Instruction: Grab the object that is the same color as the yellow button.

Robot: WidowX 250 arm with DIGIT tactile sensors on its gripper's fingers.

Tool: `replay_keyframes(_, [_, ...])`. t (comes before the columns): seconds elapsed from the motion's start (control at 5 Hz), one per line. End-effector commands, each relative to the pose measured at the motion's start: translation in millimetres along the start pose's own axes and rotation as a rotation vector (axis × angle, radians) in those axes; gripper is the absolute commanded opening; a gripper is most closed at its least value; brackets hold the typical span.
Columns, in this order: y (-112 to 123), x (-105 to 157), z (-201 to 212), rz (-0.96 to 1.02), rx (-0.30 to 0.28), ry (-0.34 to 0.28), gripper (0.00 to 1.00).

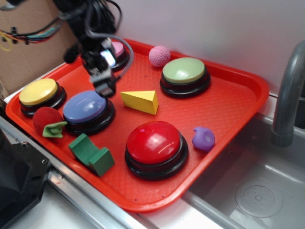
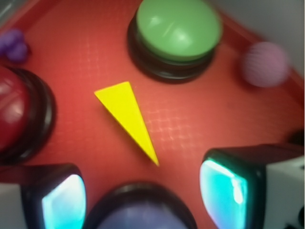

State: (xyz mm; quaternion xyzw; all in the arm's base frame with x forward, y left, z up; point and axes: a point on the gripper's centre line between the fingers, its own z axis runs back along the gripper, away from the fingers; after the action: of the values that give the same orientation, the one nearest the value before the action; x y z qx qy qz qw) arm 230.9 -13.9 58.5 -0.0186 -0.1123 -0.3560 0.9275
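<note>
You see red tray on counter beside sink. Red button sits at tray front; green button at back right; blue button left of centre; yellow button at far left edge. Your hand hovers above blue button, fingers spread apart, gripping nothing. Yellow wedge lies flat mid-tray, between blue, green and red buttons, touching none. Pink ball at back rim.

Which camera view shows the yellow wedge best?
The exterior view: the yellow wedge appears sharp and whole, showing its triangular top and one side face. The wrist view shows mostly its top face, slightly blurred, between the pincer's fingers.
</note>
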Motion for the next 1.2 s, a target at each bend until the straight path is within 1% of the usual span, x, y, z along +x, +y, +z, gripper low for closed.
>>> replay_keyframes(0.0, [4.7,25.0,-37.3,-0.085,0.045,0.005,1.00])
replay_keyframes(0.2, [-0.1,27.7,-42.8,-0.093,0.054,-0.005,1.00])
replay_keyframes(0.4, [-4.5,28.8,-40.9,-0.148,0.057,-0.013,0.07])
replay_keyframes(0.6, [-7.0,27.7,-41.5,-0.149,0.047,-0.017,0.00])
replay_keyframes(0.8, [-6.8,28.7,-33.9,-0.132,0.081,-0.009,0.00])
replay_keyframes(1.0, [-1.7,32.1,-9.1,0.012,0.109,0.030,0.00])
